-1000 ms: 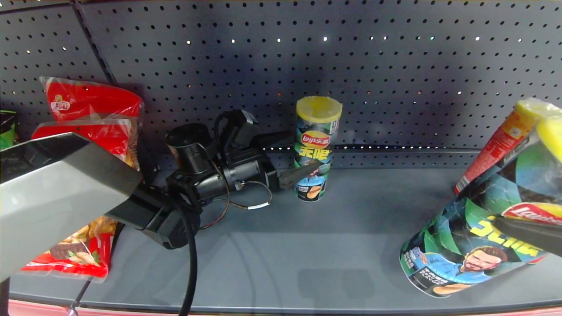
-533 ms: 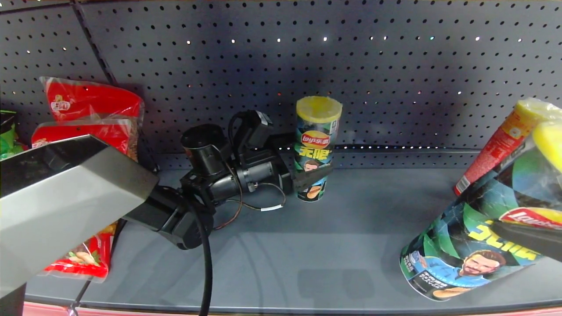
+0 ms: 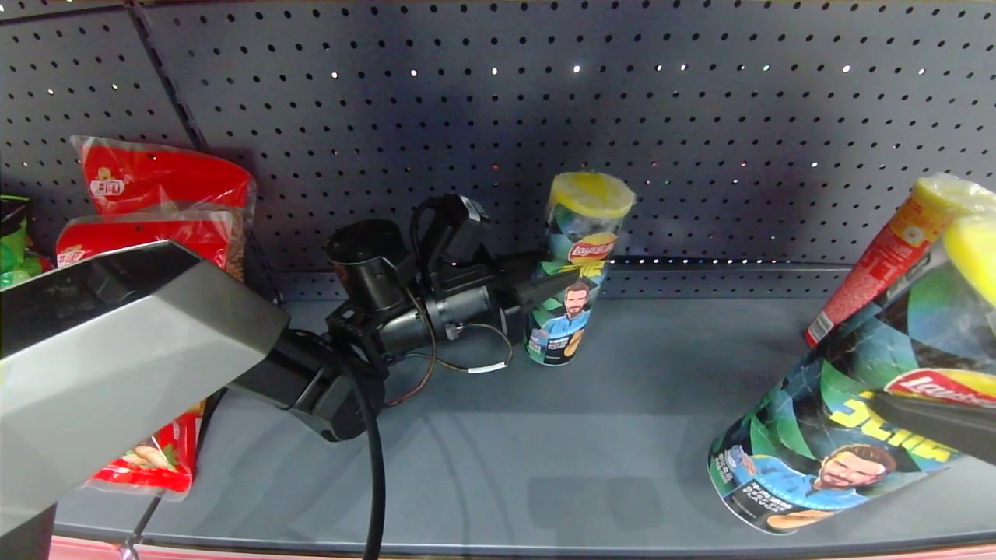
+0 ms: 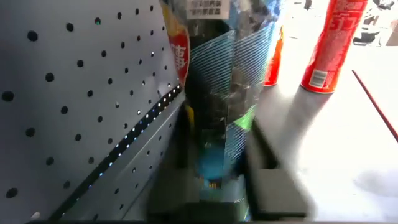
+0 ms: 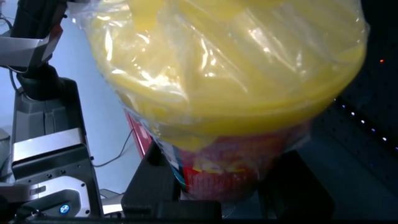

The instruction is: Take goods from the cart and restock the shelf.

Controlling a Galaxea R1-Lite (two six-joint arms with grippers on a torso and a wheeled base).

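Observation:
A chips can [image 3: 577, 268] with a yellow lid stands tilted at the back middle of the grey shelf [image 3: 545, 443], its top leaning right. My left gripper [image 3: 554, 274] is shut on its lower half from the left; up close the can [image 4: 227, 93] sits between the fingers [image 4: 273, 193] of my left gripper [image 4: 217, 180]. Near the front right, a second, larger-looking chips can [image 3: 840, 412] hangs tilted above the shelf, with my right gripper [image 3: 934, 416] shut on it. Its yellow wrapped lid [image 5: 230, 62] looms over my right gripper [image 5: 217, 186].
Red snack bags [image 3: 156, 202] lean on the pegboard wall [image 3: 700, 140] at the left, with a green bag [image 3: 12, 233] beyond them. A red chips tube [image 3: 887, 249] stands at the far right behind the held can. Open shelf floor lies between the two cans.
My left gripper moved right and closed around the middle can. The can has turned and tipped, its top now leaning right. The right arm and its can stayed put.

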